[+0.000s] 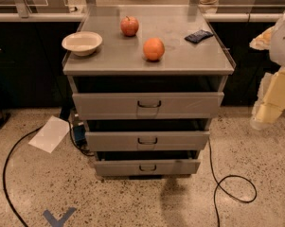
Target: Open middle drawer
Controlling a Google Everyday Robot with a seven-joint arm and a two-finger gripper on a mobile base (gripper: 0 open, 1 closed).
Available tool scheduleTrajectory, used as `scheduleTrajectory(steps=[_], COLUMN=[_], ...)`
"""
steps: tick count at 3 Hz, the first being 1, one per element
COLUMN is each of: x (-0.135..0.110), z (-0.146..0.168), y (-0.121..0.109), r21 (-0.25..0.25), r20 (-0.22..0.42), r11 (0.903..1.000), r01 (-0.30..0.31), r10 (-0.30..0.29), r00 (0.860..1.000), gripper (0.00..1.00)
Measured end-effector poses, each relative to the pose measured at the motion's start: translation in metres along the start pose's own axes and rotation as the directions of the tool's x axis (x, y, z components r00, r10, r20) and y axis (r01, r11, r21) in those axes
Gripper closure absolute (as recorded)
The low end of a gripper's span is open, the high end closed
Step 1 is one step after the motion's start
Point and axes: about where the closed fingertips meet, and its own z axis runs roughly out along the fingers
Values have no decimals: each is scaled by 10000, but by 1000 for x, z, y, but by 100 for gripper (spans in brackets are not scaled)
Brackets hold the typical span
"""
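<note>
A grey metal cabinet (146, 60) stands in the middle of the camera view with three drawers stacked in its front. The middle drawer (180, 140) has a low flat front and a small dark wire handle (147, 141) at its centre. A dark gap shows above its front. A taller-fronted drawer (189, 105) sits above it and a narrower one (175, 167) below it. My gripper (261, 119) hangs at the lower end of my cream arm at the right edge. It is well to the right of the cabinet and touches nothing.
On the cabinet top lie a white bowl (82, 42), an apple (129, 26), an orange (154, 49) and a dark blue packet (198, 36). A white sheet (50, 133) and black cables (232, 186) lie on the floor beside the cabinet. Dark counters stand behind.
</note>
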Motion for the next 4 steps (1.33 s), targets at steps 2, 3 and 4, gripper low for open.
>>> scheduleTrajectory(steps=[2,3,4], x=[5,23,39], z=[7,53,105], y=[1,5,6], r21=[158,26,-91], r20=[210,454,593], r11=[9995,9966,9900], r01=[-257,-826,-1410], r10=[254,824,1413], r00=[9995,9956,9882], gripper=[0,0,0])
